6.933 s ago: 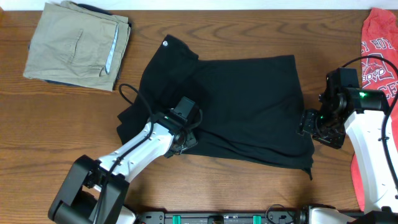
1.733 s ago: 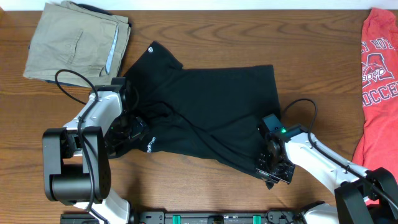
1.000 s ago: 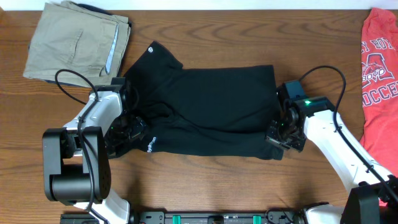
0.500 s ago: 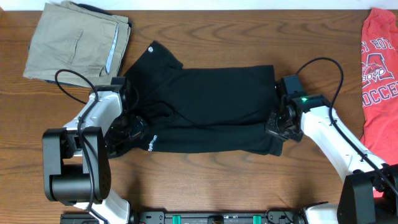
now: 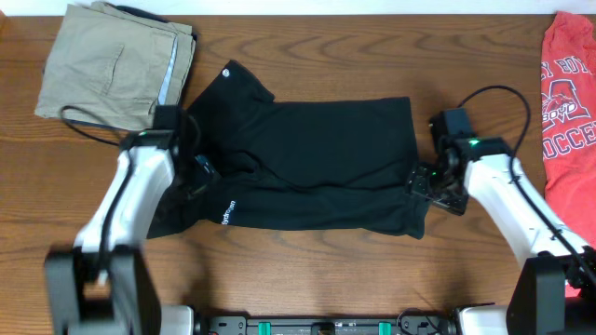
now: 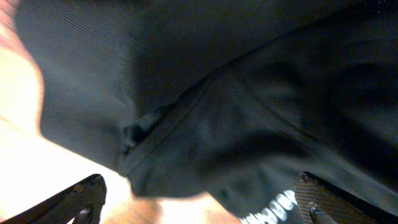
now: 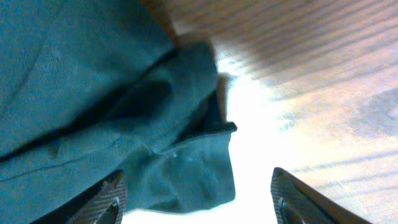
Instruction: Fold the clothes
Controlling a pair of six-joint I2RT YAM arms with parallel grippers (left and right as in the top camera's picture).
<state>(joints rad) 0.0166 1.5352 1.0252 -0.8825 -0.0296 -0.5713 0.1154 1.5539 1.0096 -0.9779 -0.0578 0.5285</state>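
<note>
Wooden table (image 5: 307, 279) carries black garment (image 5: 317, 158), khaki trousers (image 5: 112, 65), red shirt (image 5: 568, 112).

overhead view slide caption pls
Left end effector and right end effector at opposite ends of the black garment, khaki trousers and red shirt aside

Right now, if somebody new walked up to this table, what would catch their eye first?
A black garment sprawls half-folded across the middle of the wooden table. The left arm is at its left end and the right arm at its right end, both with jaws open. Folded khaki trousers sit in the far left corner, and a red printed shirt lies along the right edge.
</note>
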